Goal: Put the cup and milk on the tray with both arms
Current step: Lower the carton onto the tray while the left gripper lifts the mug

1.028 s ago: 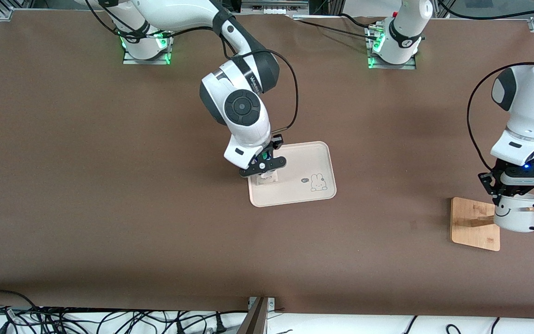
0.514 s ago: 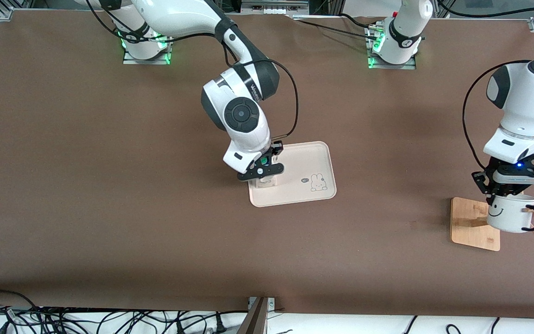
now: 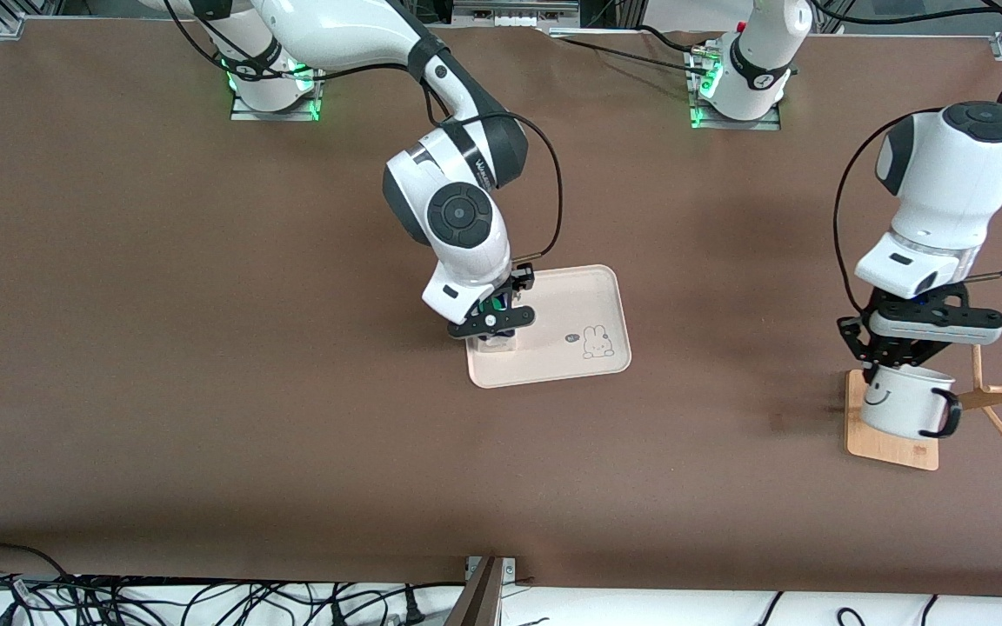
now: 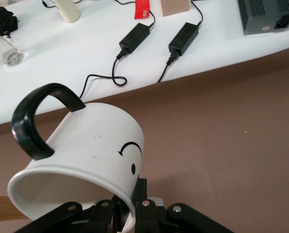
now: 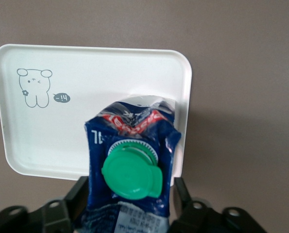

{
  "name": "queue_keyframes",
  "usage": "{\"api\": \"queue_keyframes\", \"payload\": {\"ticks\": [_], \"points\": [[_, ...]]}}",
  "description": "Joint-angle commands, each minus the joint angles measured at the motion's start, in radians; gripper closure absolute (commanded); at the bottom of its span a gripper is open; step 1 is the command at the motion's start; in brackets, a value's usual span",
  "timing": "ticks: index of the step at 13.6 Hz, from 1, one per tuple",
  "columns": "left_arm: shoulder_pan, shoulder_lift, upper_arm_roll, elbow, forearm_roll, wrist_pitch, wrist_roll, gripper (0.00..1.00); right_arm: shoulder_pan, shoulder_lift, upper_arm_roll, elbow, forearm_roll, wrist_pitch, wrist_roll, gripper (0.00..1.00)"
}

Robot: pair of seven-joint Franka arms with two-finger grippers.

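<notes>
The pinkish tray (image 3: 571, 304) with a bunny drawing lies mid-table. The dark-blue milk (image 5: 129, 160) carton with its green cap stands on the tray (image 5: 86, 131) at the corner toward the right arm's end. It is mostly hidden in the front view, where only its pale lower part (image 3: 497, 340) shows. My right gripper (image 3: 492, 323) straddles it, open, with its fingers (image 5: 83, 191) just off the carton's sides. My left gripper (image 3: 877, 372) is shut on the rim of the white smiley cup (image 3: 901, 404), holding it tilted in the air over the wooden rack base. The left wrist view shows the cup (image 4: 95, 145) and gripper (image 4: 132, 208).
A wooden rack with a square base (image 3: 888, 450) and slanted pegs (image 3: 1001, 393) stands at the left arm's end of the table. Cables lie along the table's front edge. Power adapters (image 4: 134, 36) lie on a white surface off the table.
The right gripper's fingers have come off the milk, which stays on the tray. The left arm has carried the cup off the rack's pegs toward the middle of the table.
</notes>
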Motion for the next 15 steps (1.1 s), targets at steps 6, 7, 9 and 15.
{"api": "queue_keyframes", "payload": {"ticks": [6,7,9,15], "points": [[-0.133,0.0,-0.12,0.12,-0.015,-0.485,-0.015,1.0,0.015,-0.038,-0.088,0.024,0.123,-0.027,0.007,0.0],[-0.163,0.023,-0.122,0.148,-0.084,-0.543,-0.018,1.0,0.017,-0.053,-0.09,0.024,0.121,-0.038,0.027,0.0],[-0.196,0.066,-0.12,0.19,-0.224,-0.618,-0.033,1.0,0.02,-0.097,-0.108,0.024,0.115,-0.047,0.125,0.0],[-0.347,0.285,-0.12,0.376,-0.342,-0.789,-0.087,1.0,-0.063,-0.306,-0.13,0.024,0.034,-0.258,0.141,0.0]]}}
